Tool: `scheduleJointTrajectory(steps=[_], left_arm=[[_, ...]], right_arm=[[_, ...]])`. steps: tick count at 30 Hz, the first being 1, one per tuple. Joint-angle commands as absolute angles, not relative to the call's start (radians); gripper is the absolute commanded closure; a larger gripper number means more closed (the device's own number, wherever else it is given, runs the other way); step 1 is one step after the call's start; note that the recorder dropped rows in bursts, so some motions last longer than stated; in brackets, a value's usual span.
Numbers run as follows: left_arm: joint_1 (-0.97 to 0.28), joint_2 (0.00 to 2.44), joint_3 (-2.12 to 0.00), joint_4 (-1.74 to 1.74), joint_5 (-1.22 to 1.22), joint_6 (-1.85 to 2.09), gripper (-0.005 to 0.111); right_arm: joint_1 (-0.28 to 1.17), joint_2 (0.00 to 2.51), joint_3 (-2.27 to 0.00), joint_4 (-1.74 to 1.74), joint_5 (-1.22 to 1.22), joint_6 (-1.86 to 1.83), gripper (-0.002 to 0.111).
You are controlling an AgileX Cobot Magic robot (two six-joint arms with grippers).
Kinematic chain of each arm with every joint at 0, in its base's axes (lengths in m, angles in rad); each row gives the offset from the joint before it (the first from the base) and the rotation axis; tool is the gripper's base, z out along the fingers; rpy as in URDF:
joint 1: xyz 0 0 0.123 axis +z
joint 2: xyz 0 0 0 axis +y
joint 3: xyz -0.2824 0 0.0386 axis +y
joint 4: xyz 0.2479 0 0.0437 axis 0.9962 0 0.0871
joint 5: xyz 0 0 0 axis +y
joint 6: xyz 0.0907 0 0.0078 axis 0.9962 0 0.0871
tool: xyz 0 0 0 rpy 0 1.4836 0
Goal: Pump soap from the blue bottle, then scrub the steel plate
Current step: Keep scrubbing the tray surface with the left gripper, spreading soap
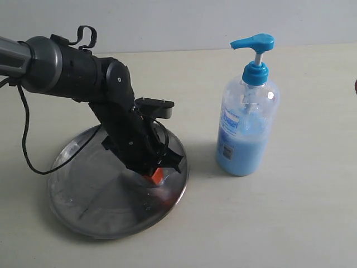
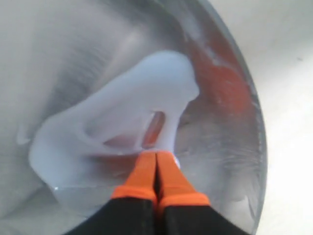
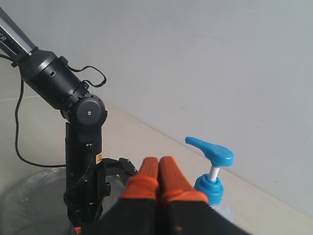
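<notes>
The steel plate [image 1: 83,195] lies on the table at the left. My left gripper [image 1: 158,177] points down onto the plate's right part, orange fingers shut with nothing between them. In the left wrist view its tips [image 2: 157,154] touch the edge of a pale blue soap smear [image 2: 112,122] spread over the plate [image 2: 254,147]. The blue bottle [image 1: 245,134] stands upright to the right of the plate, pump head raised. My right gripper [image 3: 159,160] is shut and empty, held in the air beside the pump head [image 3: 211,150] without touching it. It is out of the exterior view.
The left arm's black cable [image 1: 25,139] loops down over the table left of the plate. The beige table [image 1: 290,223] runs on around the bottle. A pale wall stands behind.
</notes>
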State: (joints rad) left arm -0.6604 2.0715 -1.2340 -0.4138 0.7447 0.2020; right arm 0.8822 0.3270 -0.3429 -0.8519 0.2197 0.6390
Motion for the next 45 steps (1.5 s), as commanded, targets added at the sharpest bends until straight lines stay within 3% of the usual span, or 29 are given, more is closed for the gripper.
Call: scheduleJointTrajectory(steps=[1,11,22,45], left_arm=[[-0.668,2.086,-1.224,-0.453,0.727,0.244,0.107],[-0.668,2.088,-1.224,-0.450,0.527,0.145,0.107],[-0.668,2.088,-1.224,-0.605,0.645,0.259,0.107],[-0.668,2.088,-1.224,-0.108,0.674,0.000,0.107]], right_arm=[[0.884,0.328,-0.337,-0.857,0.208,0.636,0.108],[0.884,0.328,-0.337,-0.857,0.210,0.636,0.108],[0.884,0.328,-0.337,-0.857,0.201,0.636,0.108],[0.884,0.328,-0.337,-0.857,0.202,0.634,0.108]])
